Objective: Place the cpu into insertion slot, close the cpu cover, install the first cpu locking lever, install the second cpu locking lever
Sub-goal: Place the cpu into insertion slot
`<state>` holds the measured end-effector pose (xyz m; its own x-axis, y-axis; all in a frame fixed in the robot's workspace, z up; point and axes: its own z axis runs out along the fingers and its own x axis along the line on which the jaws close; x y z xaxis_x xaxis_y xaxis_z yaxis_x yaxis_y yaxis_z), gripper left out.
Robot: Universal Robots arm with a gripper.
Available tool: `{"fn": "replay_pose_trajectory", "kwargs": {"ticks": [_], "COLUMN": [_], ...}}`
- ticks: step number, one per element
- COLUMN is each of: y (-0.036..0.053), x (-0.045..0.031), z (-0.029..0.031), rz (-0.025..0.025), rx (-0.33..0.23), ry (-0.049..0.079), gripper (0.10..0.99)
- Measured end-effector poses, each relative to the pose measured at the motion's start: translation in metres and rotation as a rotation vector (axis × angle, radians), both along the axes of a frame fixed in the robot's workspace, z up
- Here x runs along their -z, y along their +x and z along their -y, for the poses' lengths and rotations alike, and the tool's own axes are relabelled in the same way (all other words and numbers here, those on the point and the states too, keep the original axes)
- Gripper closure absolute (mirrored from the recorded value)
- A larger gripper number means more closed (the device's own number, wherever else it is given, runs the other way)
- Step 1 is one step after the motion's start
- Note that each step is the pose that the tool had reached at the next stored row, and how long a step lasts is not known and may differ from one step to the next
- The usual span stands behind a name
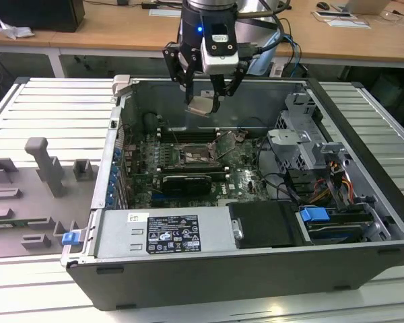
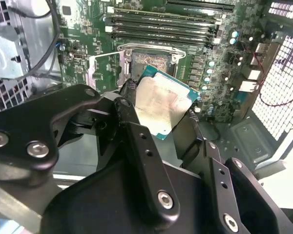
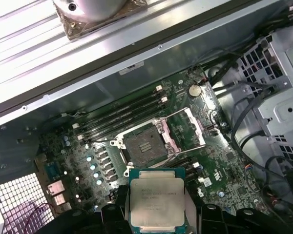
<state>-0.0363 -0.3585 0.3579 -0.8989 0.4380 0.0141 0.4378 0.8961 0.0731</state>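
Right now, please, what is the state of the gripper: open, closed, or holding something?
Gripper: shut on the cpu, raised over the motherboard; the insertion slot is empty.

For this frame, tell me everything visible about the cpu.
The cpu is a small flat square chip with a pale silver-beige metal face, faint print and a green board edge around it. The gripper holds it by two opposite edges between its fingers, tilted in the exterior view, in the air and apart from the empty insertion slot. Nothing else touches it.
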Motion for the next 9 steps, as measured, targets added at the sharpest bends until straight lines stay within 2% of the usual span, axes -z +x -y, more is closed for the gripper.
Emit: {"fn": "replay_pose_trajectory", "kwargs": {"ticks": [7,9], "y": [0.0,0.0], "x": [0.0008,0.0013], "z": [0.0,0.0], "rz": [0.0,-0.0001], "rx": [0.098,0.152], "ry": [-0.003,-0.003], "gripper": [0.549,0.549]}}
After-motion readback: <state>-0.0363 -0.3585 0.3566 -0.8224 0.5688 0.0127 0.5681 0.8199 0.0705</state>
